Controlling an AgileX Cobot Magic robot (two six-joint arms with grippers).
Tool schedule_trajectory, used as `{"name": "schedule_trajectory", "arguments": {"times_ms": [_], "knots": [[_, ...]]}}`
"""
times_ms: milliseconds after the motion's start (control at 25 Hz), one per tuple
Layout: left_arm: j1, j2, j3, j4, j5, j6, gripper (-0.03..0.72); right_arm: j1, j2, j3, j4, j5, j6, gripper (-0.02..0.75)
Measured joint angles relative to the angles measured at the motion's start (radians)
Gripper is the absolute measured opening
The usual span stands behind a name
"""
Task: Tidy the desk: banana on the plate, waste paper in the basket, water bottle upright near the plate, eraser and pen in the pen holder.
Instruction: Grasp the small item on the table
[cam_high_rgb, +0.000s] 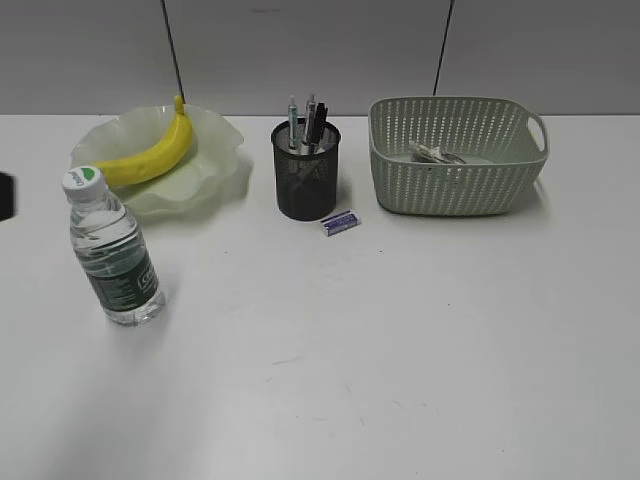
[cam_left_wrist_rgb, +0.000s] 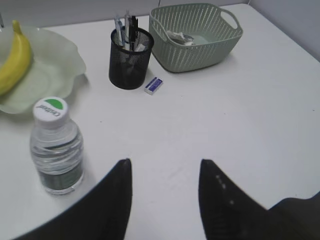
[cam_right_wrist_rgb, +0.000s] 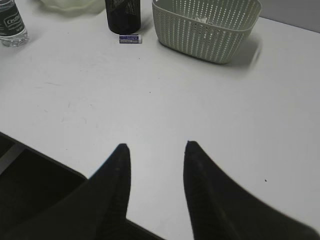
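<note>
Nearest the exterior camera stands the water bottle (cam_high_rgb: 113, 250), upright on the white table (cam_high_rgb: 400, 340), its white cap marked green, a little in front of the plate (cam_high_rgb: 215, 150); bottle and plate are near but apart; the banana (cam_high_rgb: 155, 152) lies in the pale green ruffled plate, dark stem tip pointing up and back; right of the plate the black mesh pen holder (cam_high_rgb: 306, 172) holds several pens (cam_high_rgb: 308, 122) standing on end; the eraser (cam_high_rgb: 340, 221), a small blue and white block, lies flat on the table just beside the holder's base, at its front right, not inside it; further right the sage green basket (cam_high_rgb: 455, 170) holds the waste paper (cam_high_rgb: 432, 153), a crumpled white wad seen over the rim; from the left wrist view the left claw (cam_left_wrist_rgb: 165, 165) hovers above bare table with its two dark fingers (cam_left_wrist_rgb: 117, 192) parted and nothing between them, the bottle just to its left; from the right wrist view the right claw (cam_right_wrist_rgb: 156, 147) is likewise parted and empty, high over the near edge of the table, well apart from basket, holder and eraser
</note>
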Motion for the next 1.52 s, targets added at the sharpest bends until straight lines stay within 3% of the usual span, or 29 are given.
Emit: {"name": "schedule_trajectory", "arguments": {"times_ms": [200, 560, 800, 1080, 1360, 1520], "knots": [[-0.003, 0.415, -0.132, -0.130, -0.049, 0.000, 0.330, 0.000, 0.000, 0.000, -0.002, 0.000, 0.000, 0.299], [-0.103, 0.978, -0.530, -0.183, 0.001, -0.009, 0.330, 0.000, 0.000, 0.000, -0.003, -0.001, 0.000, 0.298], [-0.113, 1.259, -0.822, -0.169, 0.107, -0.197, 0.331, 0.000, 0.000, 0.000, -0.003, -0.001, 0.000, 0.298], [-0.116, 1.498, -1.121, 0.027, 0.266, -0.462, 0.347, 0.000, 0.000, 0.000, -0.003, -0.001, 0.000, 0.298], [-0.116, 1.642, -1.287, 0.084, 0.346, -0.650, 0.497, 0.000, 0.000, 0.000, -0.004, -0.001, 0.000, 0.298], [-0.116, 1.689, -1.314, 0.107, 0.344, -0.740, 0.520, 0.000, 0.000, 0.000, -0.004, -0.001, 0.000, 0.298]]}}
